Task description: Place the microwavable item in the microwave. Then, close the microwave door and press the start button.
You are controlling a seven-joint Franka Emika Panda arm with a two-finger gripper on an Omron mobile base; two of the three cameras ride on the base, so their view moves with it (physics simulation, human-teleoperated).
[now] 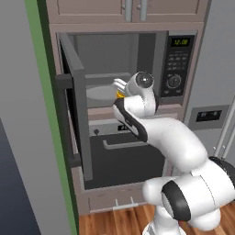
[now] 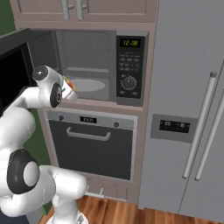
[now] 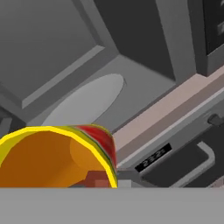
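Grey steel fridge fills the right side of the kitchen wall, with two long vertical handles and a small dark dispenser panel. To its left is a column of pinkish-brown cabinets holding two built-in appliances.

The lower one is a dark oven with a curved bar handle and a small display above it.

Above the oven sits the microwave, its grey interior exposed. Its door is swung wide open to the left, standing out from the wall. Inside, a pale round turntable lies on the floor of the cavity. On the microwave's right side is a black control panel with green digits at the top, rows of buttons, and a dial below.

The white arm rises from the base and reaches toward the microwave's opening. Its gripper is at the front edge of the cavity, pinched shut on the cup.

The cup is small and yellow, with an orange inside and a red mark on its side. In the hand view its open mouth faces the camera, and it hangs in front of the turntable, just above the ledge between microwave and oven, not resting on anything.
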